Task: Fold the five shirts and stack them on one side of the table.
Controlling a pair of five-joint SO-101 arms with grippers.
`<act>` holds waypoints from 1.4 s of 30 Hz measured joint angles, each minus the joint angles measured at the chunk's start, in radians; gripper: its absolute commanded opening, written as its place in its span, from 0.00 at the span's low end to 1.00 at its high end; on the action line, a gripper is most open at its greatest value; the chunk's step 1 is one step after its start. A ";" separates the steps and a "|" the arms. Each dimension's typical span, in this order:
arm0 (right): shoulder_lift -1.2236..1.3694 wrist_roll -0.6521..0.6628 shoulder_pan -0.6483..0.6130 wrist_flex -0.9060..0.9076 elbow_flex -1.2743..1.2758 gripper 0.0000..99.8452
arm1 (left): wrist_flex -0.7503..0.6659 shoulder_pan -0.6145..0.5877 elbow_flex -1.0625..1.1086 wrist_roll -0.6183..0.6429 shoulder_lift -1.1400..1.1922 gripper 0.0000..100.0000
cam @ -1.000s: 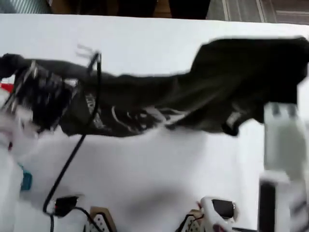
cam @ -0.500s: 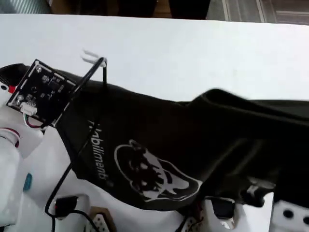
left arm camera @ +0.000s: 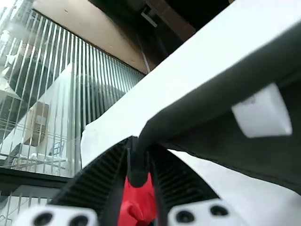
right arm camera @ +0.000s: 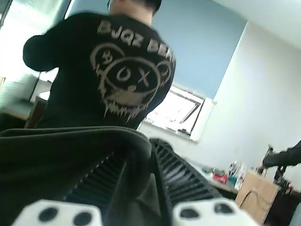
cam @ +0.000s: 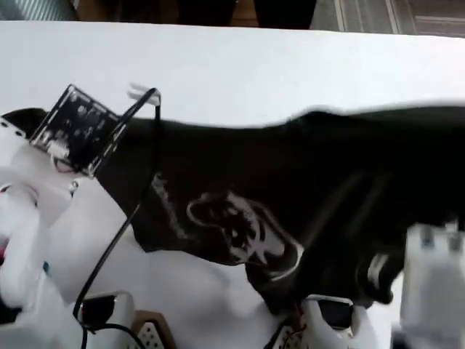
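Pincer, left (left arm camera: 138, 162): jaws drawn tight on a thin edge of the black shirt (cam: 290, 196), with no gap to either side of the pinched cloth.

Pincer, right (right arm camera: 141, 176): likewise clamped, with a thicker bunch of the same dark fabric gathered between its ribbed pads.

Shirt: one garment, carried by both pincers at once. It is stretched as a broad sheet above the white surface (cam: 240, 65), running from near the left edge to past the right edge and hanging over the half nearest the arms' bases. The pale printed graphic (cam: 243, 233) faces up. The lower hem sags toward the near edge. Whether any part touches the surface cannot be told.

Step in hand, as judged: spreading the shirt ahead of its first fold. No crease has been made in it yet, so the task looks to be at an early stage for this garment.

Next move, as judged: lower both pincers together, holding even tension, so the cloth lands flat and unwrinkled. Release only once it lies settled. Uneven descent would likely bunch the fabric on the slack side.
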 measured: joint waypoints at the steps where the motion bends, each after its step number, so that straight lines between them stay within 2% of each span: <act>1: 0.029 0.000 0.000 0.000 0.000 0.02 | -0.023 0.000 0.026 0.000 -0.002 0.03; 10: 0.285 -0.043 0.000 0.000 0.002 0.02 | -0.270 0.000 0.170 -0.002 0.009 0.02; 13: 0.321 -0.046 0.000 0.000 0.005 0.02 | -0.285 0.000 0.152 -0.002 0.014 0.02; 22: 0.163 -0.046 0.000 0.011 0.003 0.02 | -0.063 0.000 -0.046 -0.002 0.017 0.02; 29: -0.006 -0.046 -0.066 0.078 0.002 0.02 | 0.069 0.000 -0.176 -0.002 0.012 0.02; 37: -0.121 -0.046 -0.068 0.078 0.000 0.02 | 0.083 -0.006 -0.233 -0.002 -0.021 0.02; 42: -0.133 -0.046 -0.068 0.078 -0.009 0.02 | 0.083 -0.006 -0.135 -0.002 -0.101 0.02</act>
